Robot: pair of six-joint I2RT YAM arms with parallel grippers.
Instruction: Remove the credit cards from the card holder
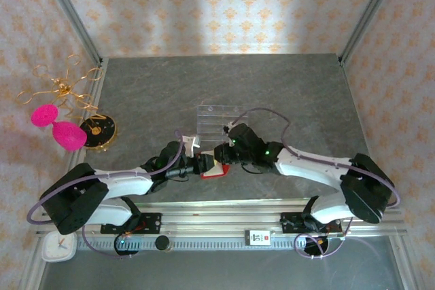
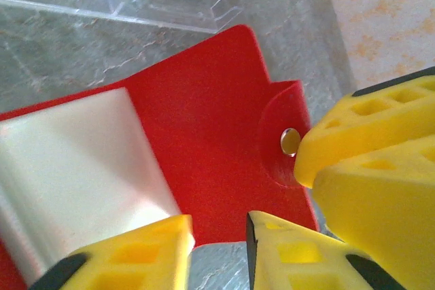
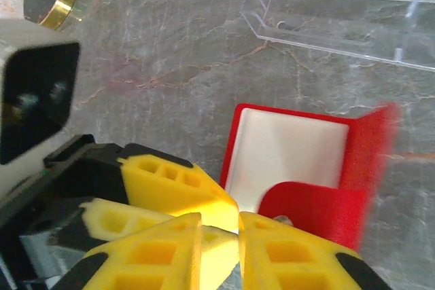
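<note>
The red card holder (image 1: 212, 168) lies open on the grey table between both arms. In the left wrist view the card holder (image 2: 204, 113) shows a whitish panel (image 2: 75, 161) in its left pocket and a snap tab (image 2: 289, 142) at its right. I cannot tell whether the panel is a credit card; no teal or blue card shows. My left gripper (image 2: 219, 246) is partly shut at the holder's near edge. My right gripper (image 3: 238, 236) is closing, and its fingers (image 2: 367, 161) touch the snap tab. The holder's flap (image 3: 370, 137) stands raised in the right wrist view.
A clear slotted plastic tray (image 1: 217, 119) sits just beyond the wallet. A black disc with a gold rim (image 1: 97, 130), two pink pieces (image 1: 58, 127) and a gold wire ornament (image 1: 61, 87) stand at the left edge. Patterned walls enclose the table.
</note>
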